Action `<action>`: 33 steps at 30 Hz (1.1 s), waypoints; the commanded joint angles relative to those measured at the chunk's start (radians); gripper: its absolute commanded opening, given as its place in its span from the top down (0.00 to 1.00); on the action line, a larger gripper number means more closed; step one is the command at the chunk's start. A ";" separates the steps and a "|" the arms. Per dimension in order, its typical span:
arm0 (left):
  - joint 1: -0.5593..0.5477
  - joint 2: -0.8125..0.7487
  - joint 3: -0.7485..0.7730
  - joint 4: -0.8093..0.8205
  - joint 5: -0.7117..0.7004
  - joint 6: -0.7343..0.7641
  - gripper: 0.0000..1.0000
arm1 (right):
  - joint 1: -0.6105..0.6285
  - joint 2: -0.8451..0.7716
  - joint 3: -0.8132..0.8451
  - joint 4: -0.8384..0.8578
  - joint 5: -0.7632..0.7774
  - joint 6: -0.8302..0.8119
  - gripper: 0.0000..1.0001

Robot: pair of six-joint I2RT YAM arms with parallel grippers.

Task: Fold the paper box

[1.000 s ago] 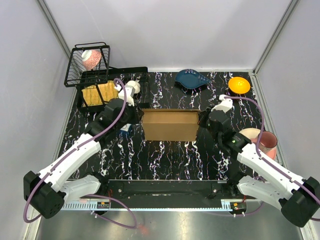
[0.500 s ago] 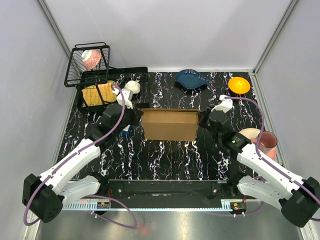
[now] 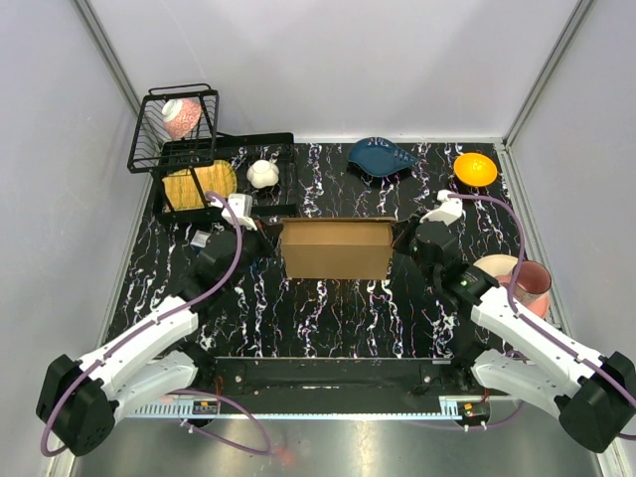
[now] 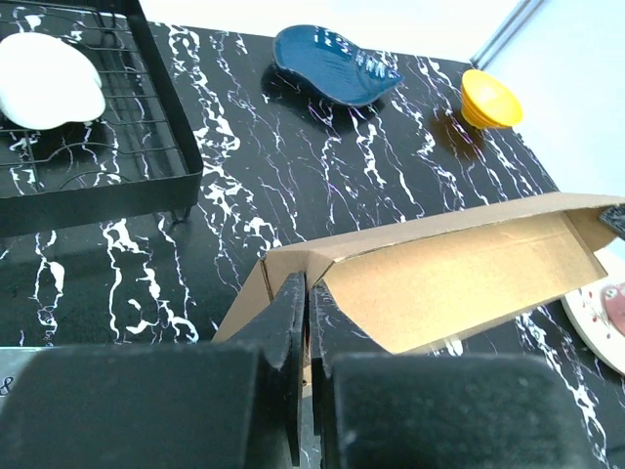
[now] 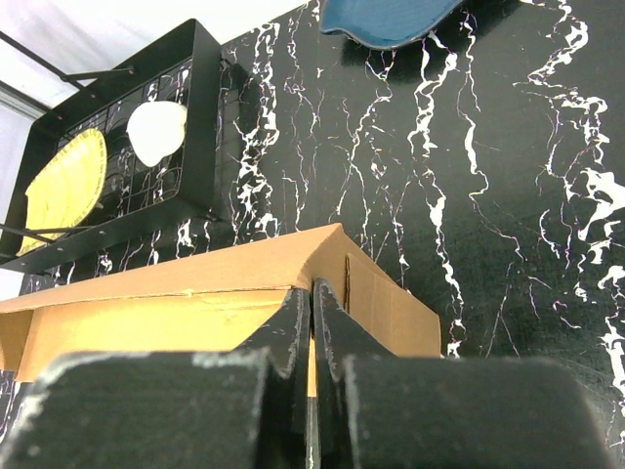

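The paper box [image 3: 335, 250] is sitting open-topped in the middle of the counter [image 3: 328, 318], one long side facing the arm bases. Both arms are reaching in at its ends. The left fingers [image 4: 295, 318] are clenching the box's left end wall, pressed together right at the corner with the cardboard edge running between them. The right fingers [image 5: 293, 322] are pinching the right end wall, and a sliver of brown is showing in the slit between them. The box is standing upright with its long walls raised and its inner face showing to both wrist cameras. Behind it to the left, a black wire rack [image 4: 98, 200] is holding a yellow plate [image 3: 197, 185] and a white lump [image 3: 262, 174]. A blue dish [image 3: 383, 157] and an orange bowl [image 3: 475, 169] are lying along the far edge, well apart from the box. A pink cup [image 3: 530, 283] is standing beside the right arm.
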 commanded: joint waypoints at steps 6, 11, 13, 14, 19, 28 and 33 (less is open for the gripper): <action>-0.073 0.130 -0.153 -0.139 -0.174 -0.131 1.00 | 0.010 0.072 -0.095 -0.306 -0.119 0.035 1.00; -0.084 0.114 -0.237 -0.088 -0.218 -0.186 1.00 | 0.010 0.072 -0.123 -0.298 -0.121 0.060 1.00; -0.085 0.105 -0.280 -0.047 -0.234 -0.197 1.00 | 0.010 0.072 -0.135 -0.291 -0.124 0.075 1.00; -0.085 0.101 -0.294 -0.036 -0.238 -0.212 1.00 | 0.010 0.070 -0.144 -0.288 -0.127 0.080 1.00; -0.091 0.090 -0.331 -0.010 -0.263 -0.251 1.00 | 0.010 0.070 -0.161 -0.281 -0.139 0.098 1.00; -0.094 -0.019 -0.234 -0.178 -0.364 -0.231 1.00 | 0.010 0.041 -0.134 -0.306 -0.127 0.101 0.91; -0.093 0.041 -0.123 -0.322 -0.364 -0.191 1.00 | 0.009 0.023 -0.103 -0.315 -0.129 0.086 0.75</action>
